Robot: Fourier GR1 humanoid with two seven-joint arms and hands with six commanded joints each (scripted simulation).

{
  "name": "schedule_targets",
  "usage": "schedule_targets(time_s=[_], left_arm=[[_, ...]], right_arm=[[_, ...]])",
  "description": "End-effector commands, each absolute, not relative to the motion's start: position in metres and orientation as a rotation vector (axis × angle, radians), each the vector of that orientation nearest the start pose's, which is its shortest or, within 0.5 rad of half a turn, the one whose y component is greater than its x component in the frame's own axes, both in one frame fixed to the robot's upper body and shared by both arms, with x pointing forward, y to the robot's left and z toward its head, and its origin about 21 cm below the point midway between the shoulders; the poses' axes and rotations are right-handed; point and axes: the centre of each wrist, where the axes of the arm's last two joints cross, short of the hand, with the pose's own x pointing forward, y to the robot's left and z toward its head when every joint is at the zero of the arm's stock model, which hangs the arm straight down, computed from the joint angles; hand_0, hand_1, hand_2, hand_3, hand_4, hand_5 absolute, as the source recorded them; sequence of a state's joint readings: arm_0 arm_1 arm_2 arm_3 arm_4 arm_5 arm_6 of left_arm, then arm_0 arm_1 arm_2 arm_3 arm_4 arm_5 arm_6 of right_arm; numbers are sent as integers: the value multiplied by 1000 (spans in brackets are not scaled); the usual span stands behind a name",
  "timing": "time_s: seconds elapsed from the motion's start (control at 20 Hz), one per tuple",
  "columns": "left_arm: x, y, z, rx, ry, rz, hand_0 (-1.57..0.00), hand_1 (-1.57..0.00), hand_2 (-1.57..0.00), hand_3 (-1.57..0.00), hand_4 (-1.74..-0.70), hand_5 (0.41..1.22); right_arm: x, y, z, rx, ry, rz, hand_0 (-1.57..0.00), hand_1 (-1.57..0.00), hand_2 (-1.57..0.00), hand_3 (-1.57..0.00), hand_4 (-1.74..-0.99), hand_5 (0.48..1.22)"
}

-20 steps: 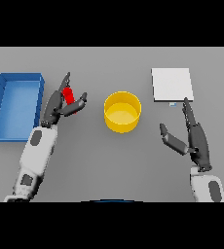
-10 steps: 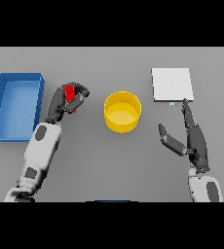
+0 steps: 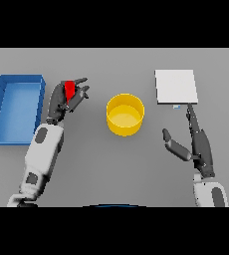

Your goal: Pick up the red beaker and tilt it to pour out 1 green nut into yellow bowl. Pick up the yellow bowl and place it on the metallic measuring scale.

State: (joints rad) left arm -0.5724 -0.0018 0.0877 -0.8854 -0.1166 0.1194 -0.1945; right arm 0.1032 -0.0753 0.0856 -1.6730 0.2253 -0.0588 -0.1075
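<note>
The red beaker sits inside my left hand, whose fingers and thumb curl round it, to the left of the yellow bowl. The bowl stands at the table's middle and I see no nut in it. The metallic scale is a pale square plate at the back right. My right hand stays open in front of the scale, fingers straight and pointing toward it, thumb spread to the left. Part of the beaker is hidden by the fingers.
A blue tray lies at the left edge, just beside my left arm. Bare grey table stretches between the bowl and my right hand.
My left hand has closed round the red beaker and shifted slightly. The right hand, the bowl and the scale have stayed where they were.
</note>
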Motion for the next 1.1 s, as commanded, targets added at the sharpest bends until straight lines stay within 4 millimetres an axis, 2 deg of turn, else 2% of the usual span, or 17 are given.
schedule_targets(time_s=[0.0,0.15,0.25,0.4,0.6,0.7,1.05], left_arm=[[374,175,-5,78,-1630,-166,-1531,-1533,-1534,-1520,-1692,1118],[377,172,18,107,-1672,-236,-1551,-1551,-1552,-1545,-1716,1114],[378,172,32,150,-1681,-350,-1558,-1558,-1559,-1554,-1725,1117],[378,167,47,235,-1637,-556,-1564,-1565,-1565,-1562,-1733,1125],[381,156,56,293,-1600,-683,-1564,-1565,-1565,-1562,-1733,1111],[383,150,58,332,-1574,-739,-1566,-1566,-1566,-1564,-1734,1114],[389,125,76,718,-1482,-1224,-1570,-1570,-1570,-1570,-1740,1145]], right_arm=[[226,-232,5,-230,-1685,239,1,1,1,1,-1259,647],[226,-230,7,-232,-1702,252,1,1,1,1,-1263,654],[227,-236,9,-242,-1703,266,1,1,1,1,-1261,661],[225,-232,9,-247,-1701,270,1,1,1,1,-1256,671],[228,-234,7,-251,-1675,275,1,1,1,1,-1256,678],[229,-229,9,-244,-1673,277,1,1,1,1,-1254,680],[224,-230,11,-224,-1686,268,1,1,1,1,-1262,694]])
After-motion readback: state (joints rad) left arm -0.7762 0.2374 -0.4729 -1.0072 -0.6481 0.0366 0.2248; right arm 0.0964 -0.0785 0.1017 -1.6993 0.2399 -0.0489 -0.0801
